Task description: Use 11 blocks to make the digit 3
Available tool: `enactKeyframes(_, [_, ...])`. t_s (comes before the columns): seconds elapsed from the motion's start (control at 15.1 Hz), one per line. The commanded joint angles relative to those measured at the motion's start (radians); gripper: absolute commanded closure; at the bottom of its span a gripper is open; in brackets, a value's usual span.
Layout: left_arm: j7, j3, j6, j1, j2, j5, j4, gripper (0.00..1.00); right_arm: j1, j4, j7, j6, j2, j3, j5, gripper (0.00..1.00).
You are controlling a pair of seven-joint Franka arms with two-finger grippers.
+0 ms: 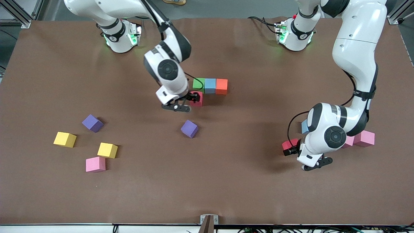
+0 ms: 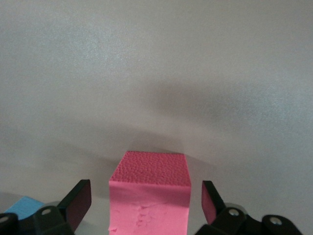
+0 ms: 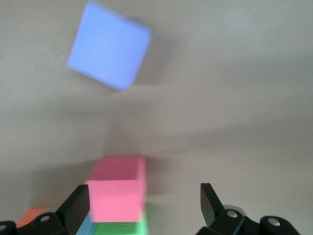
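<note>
Placing of red block (image 1: pixel 197 98) under green block (image 1: pixel 198 83) was underway; right end effector (image 1: pixel 181 106) spread, left end effector (image 1: pixel 315 164) spread, waiting; retraction judged next.

red block (image 2: pixel 149 198), open end effector (image 2: pixel 146 205) fingers astride

It looked like a robotics lab: two white arms were bolted on a brown table (image 1: pixel 226 181), with aluminium frame posts (image 1: pixel 19 13) and cables (image 1: pixel 258 229) around it.

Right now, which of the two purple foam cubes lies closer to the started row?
The purple foam cube lying alone mid-table, nearer the green-blue-orange row; the other purple cube sits by the yellow cubes.
</note>
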State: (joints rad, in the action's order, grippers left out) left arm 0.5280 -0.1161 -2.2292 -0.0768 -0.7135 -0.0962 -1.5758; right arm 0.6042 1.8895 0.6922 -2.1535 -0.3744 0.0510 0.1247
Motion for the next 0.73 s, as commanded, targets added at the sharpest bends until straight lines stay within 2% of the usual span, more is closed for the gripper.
enactKeyframes(0.0, [0.014,0.000,-0.036,0.002,-0.020,-0.014,0.013,0.15,-0.159,-0.018,-0.256,0.102,0.032,0.015,0.009,0.00])
enactKeyframes(0.13, [0.014,0.000,-0.041,0.002,-0.023,-0.014,0.013,0.50,-0.272,-0.029,-0.460,0.110,0.029,0.013,0.007,0.00])
enactKeyframes(0.27, [0.015,-0.004,-0.041,0.008,-0.004,-0.011,0.017,0.80,-0.374,-0.046,-0.618,0.101,0.022,0.010,-0.003,0.00])
enactKeyframes(0.4, [0.014,-0.004,-0.035,0.005,0.014,-0.010,0.017,0.98,-0.444,-0.065,-0.642,0.095,-0.004,0.009,-0.007,0.00])
enactKeyframes(0.66, [0.014,-0.002,0.009,0.008,0.042,-0.010,0.011,0.99,-0.543,-0.099,-0.642,0.006,-0.090,0.001,-0.028,0.00])
